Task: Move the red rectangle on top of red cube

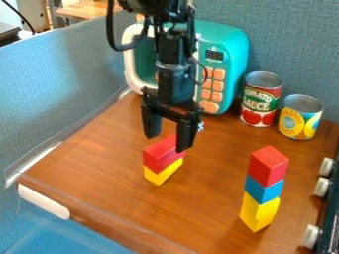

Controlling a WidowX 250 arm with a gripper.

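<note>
I operate the end effector from a remote station. It hangs with its fingers spread apart, holding nothing, over the left-central part of the surface. The workpiece, the red rectangle, lies on a yellow block directly below. I judge that this support lifts it to give the fingers side clearance. The right fingertip overlaps its far end in my view; I cannot confirm contact.

The target, the red cube, tops a column toward the right edge of the surface. Beneath it sit a blue block and a yellow base. The column appears upright, each part bearing the one above, so the red cube presents an upward face as the seat.

The toy microwave and the two cans, tomato and yellow, stand toward the back edge, behind both stacks.

Current step, as I judge it: align for the grasp. Centre the fingers across the narrow width of the red rectangle, lower, then close. Lift vertically so that the yellow block is not dragged. Raise the load above the column before traversing right. Centre it before release: the seat is small for an elongated part, and an off-centre load or sideways contact could topple the column.
</note>
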